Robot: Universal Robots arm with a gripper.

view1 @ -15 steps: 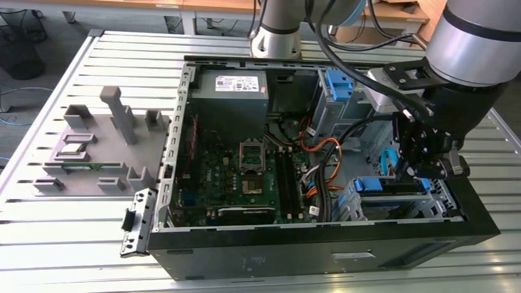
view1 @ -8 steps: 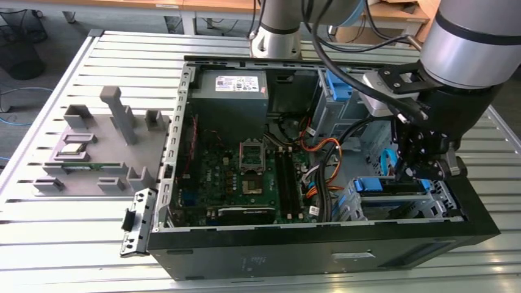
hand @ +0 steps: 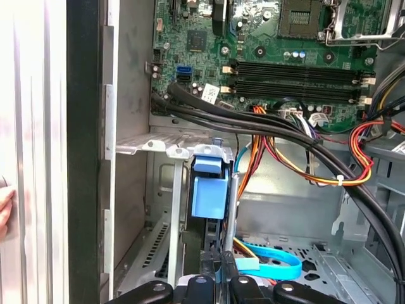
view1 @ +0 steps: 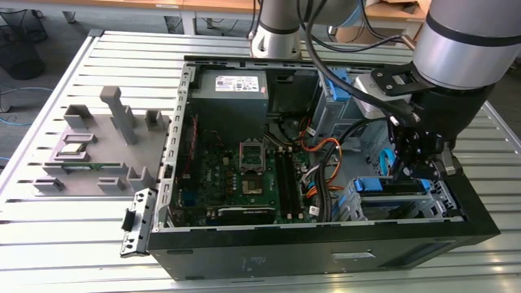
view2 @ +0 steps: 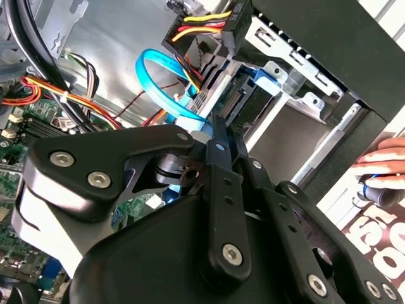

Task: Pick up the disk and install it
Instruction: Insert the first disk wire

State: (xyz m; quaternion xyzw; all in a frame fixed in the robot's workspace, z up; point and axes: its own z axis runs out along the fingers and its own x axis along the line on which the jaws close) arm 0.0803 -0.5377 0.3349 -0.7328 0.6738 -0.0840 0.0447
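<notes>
In the drive cage (view1: pixel 440 196) at the near corner of the open computer case (view1: pixel 326 247), on the exterior view's right, the disk (view1: pixel 381 184) stands on edge between the cage's metal walls, with its blue plastic rails showing at the cage mouth. The gripper (view1: pixel 413 177) hangs straight over that cage from the silver-and-black arm (view1: pixel 464 55). In the first wrist view its black fingers (hand: pixel 206 266) are drawn narrow and pinch the near edge of the disk (hand: pixel 209 193), whose blue tab lies just beyond them. The second wrist view shows the gripper (view2: pixel 218 136) pointing at the disk (view2: pixel 243 101) in its bay, with a looped blue data cable (view2: pixel 152 69) close beside. Across the exterior view from its left, a black mesh waste basket (view1: pixel 21 52) stands on the floor well apart from the case. A grey fixture block (view1: pixel 89 152) of slots and posts lies on the slatted aluminium table (view1: pixel 82 244), just beside the case's hinged side. Inside the case come the grey power supply (view1: pixel 232 85) at the far wall, the green motherboard (view1: pixel 244 177) on the case floor, then a bundle of orange, yellow and black wires (view1: pixel 321 152) next to the cage. Outside the case wall, a person's hand (view2: pixel 386 166) rests on the table.
</notes>
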